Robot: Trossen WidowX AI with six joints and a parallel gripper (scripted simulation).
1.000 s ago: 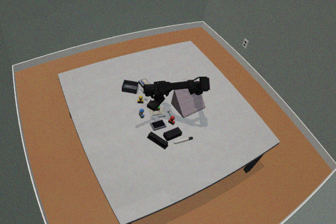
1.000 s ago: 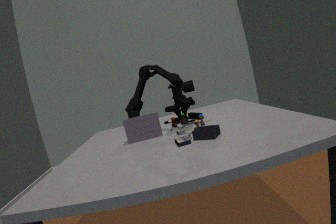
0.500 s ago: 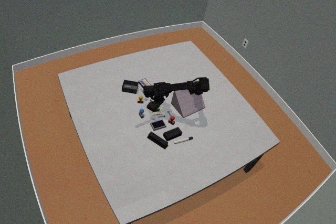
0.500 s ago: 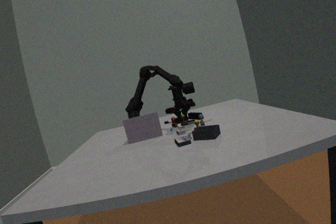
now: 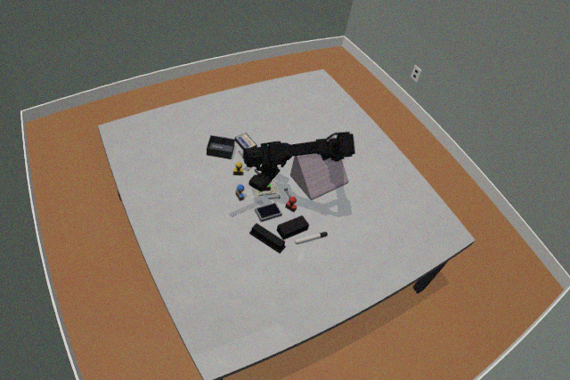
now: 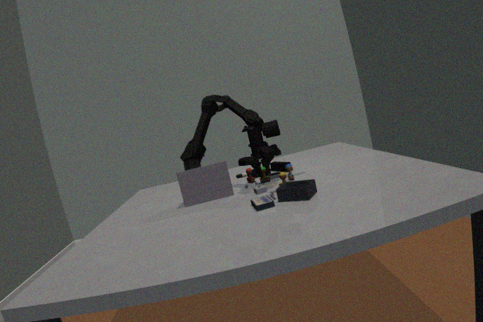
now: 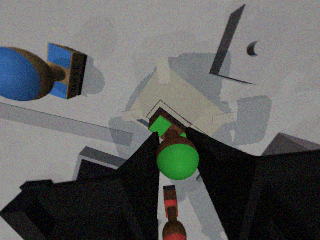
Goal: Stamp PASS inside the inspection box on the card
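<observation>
Plainly, the green-knobbed stamp (image 5: 268, 185) (image 6: 263, 170) (image 7: 177, 161), which I take to be the PASS one, is the piece that matters, and the tool (image 5: 261, 182) (image 6: 261, 173) (image 7: 172, 134) has it pinched between its fingers, over the cream card (image 5: 272, 192) (image 7: 170, 95). It looks light and stiff, hardly fragile, though that round, perhaps glossy knob could roll or slip if squeezed off-centre; the narrower brown neck just beneath seems the better place to take it, with the fingers on opposite sides and the base kept level so the print comes out even. The card is likely thin and easily nudged. From the wrist view I get the stamp's base set against the outlined box, which the top view mostly buries under the arm, while the ink pad (image 5: 268, 211) (image 7: 100, 167) shows whole from the top and only partly from the wrist. The exterior view gives the low height over the tabletop (image 5: 183, 210) (image 6: 331, 228) (image 7: 125, 20), yet from none of them can I tell whether rubber touches paper.
</observation>
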